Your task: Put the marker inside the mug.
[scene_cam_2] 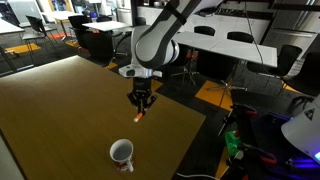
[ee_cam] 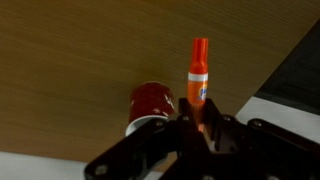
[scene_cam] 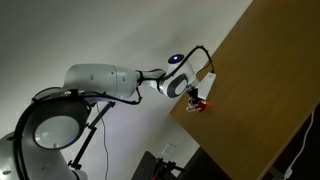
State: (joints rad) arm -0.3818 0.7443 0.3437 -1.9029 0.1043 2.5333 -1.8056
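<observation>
One orange marker (ee_cam: 199, 75) hangs pinched between the fingers (ee_cam: 216, 132), raised clear of the desk (scene_cam_2: 60, 100), seemingly so it can drop end-first into the mug (scene_cam_2: 122, 154), which stands upright on the desk nearby, not yet beneath it.

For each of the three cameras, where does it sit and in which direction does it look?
An exterior view: beside the robot, tilted, facing the arm from base to gripper at the table edge.
An exterior view: raised, across the table, facing the mug and gripper; the arm shows.
Wrist view: behind the gripper, looking at marker and mug.
All three share the gripped marker.
</observation>
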